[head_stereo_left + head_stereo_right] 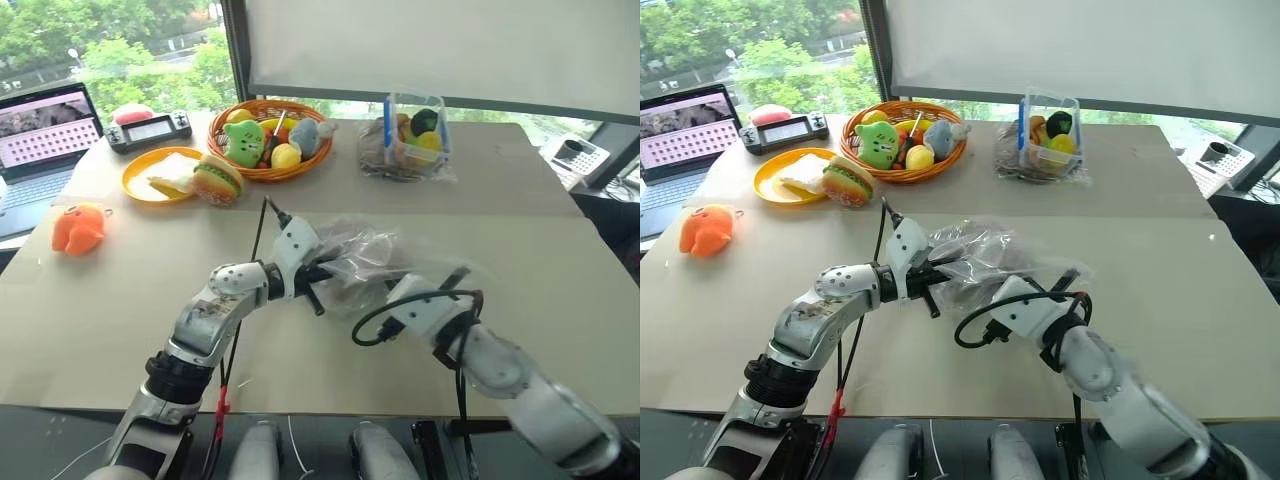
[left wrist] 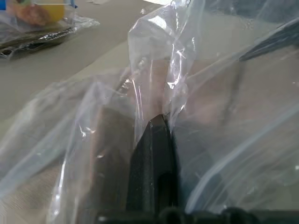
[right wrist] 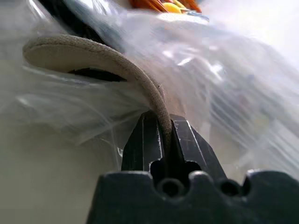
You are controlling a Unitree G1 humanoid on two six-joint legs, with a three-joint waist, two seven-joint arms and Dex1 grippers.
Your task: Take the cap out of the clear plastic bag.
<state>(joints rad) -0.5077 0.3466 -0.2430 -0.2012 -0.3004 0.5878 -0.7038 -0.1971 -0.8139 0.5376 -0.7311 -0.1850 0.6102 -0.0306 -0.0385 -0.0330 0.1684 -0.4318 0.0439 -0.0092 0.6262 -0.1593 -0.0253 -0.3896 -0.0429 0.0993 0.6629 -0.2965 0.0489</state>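
While left gripper (image 2: 156, 123) pinches clear plastic bag (image 1: 370, 255), right gripper (image 3: 163, 119) clamps cap (image 3: 93, 56)

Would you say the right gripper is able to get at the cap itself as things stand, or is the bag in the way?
Probably yes: the right gripper is already shut on the cap at its edge, while the left gripper pinches the clear plastic bag.

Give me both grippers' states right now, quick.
Left gripper: shut on a fold of the clear plastic bag.
Right gripper: shut on the edge of the cap, with the bag around it.
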